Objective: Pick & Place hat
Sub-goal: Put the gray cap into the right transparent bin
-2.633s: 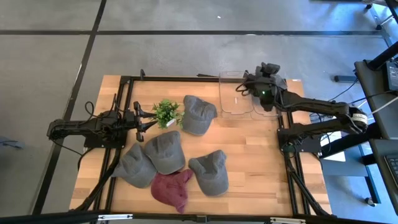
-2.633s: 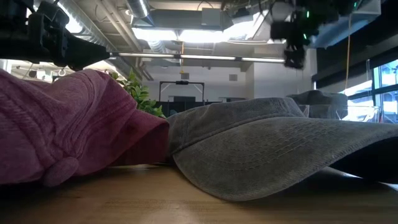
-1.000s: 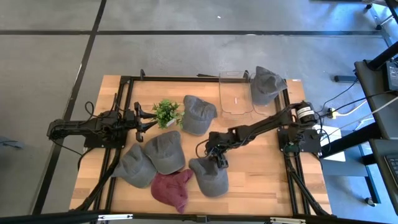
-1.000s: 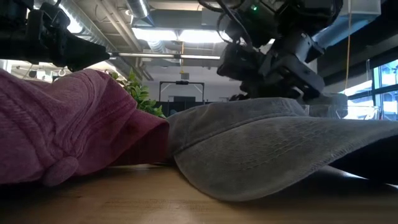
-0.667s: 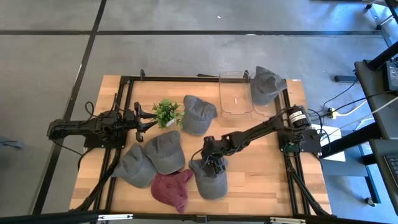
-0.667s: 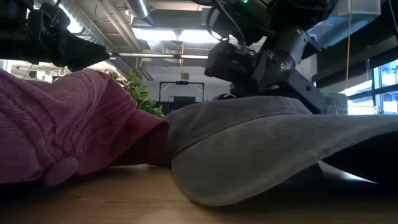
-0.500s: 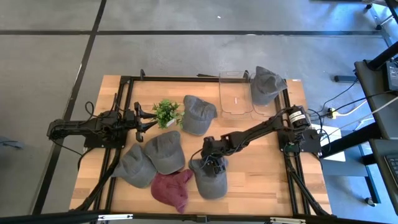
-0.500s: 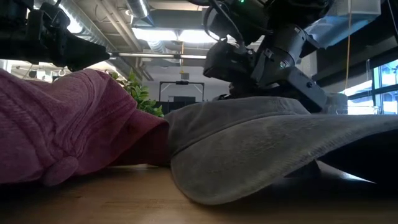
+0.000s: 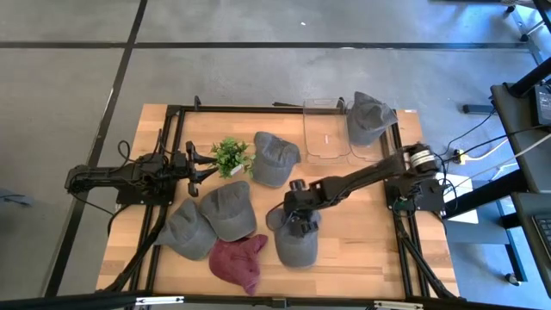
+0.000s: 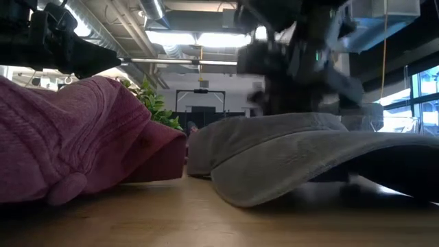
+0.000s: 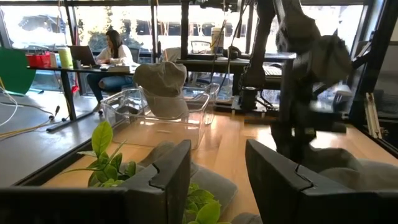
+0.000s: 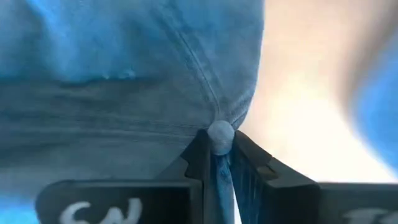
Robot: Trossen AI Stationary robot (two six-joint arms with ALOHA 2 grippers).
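R wrist cam: right gripper [image 12: 217,163] jaws pinch grey cap [image 12: 130,74]; left gripper [image 11: 217,171] jaws spread.

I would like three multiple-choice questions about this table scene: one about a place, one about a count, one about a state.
1. Where is the cap that is off the table boards?
A. On the clear bin
B. On the plant
C. On the floor

2. How many maroon caps lie on the table?
A. None
B. One
C. Three

3. What is the right end effector doing?
A. Hanging free over the bin
B. Pinching a grey cap at its crown
C. Holding the plant

1 A: it rests on the bin's rim.
2 B: only one is maroon.
3 B: the wrist view shows fingers closed beside the top button.
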